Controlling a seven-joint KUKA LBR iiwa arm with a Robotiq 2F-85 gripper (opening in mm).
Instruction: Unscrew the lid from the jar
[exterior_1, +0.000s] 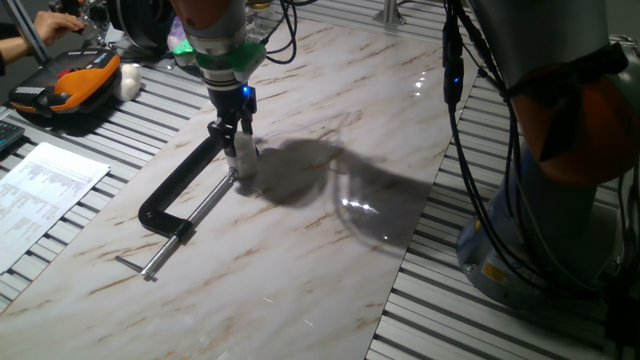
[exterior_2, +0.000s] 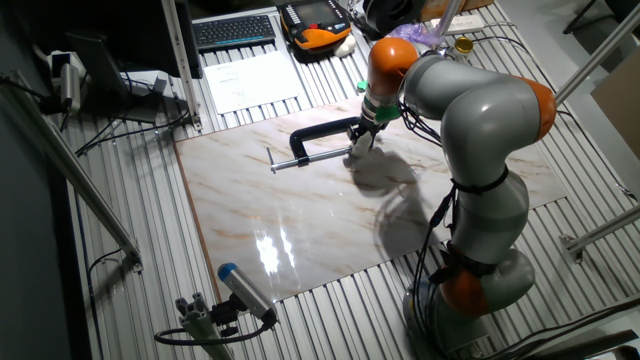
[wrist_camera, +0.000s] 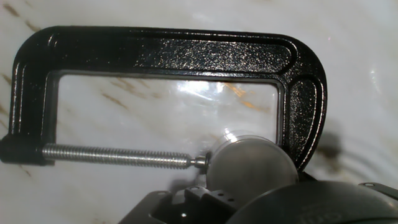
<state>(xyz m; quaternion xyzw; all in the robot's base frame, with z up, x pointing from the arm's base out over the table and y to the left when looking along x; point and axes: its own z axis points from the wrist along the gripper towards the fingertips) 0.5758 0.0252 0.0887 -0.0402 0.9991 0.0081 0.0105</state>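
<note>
Gripper (exterior_1: 241, 150) down at the C-clamp's (exterior_1: 180, 190) pad end, fingers apparently pinched on the lid (exterior_1: 243, 152); jar (exterior_1: 245, 168) beneath, seated between clamp pad and frame on marble slab (exterior_1: 300, 260).

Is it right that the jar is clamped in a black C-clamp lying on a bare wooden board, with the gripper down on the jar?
Not quite. The surface is a glossy marble-patterned slab, not bare wood; one fixed view shows its veined, reflective finish. The rest stands: the black C-clamp lies on it, the jar sits at its jaw end, and the gripper is down on it.
</note>
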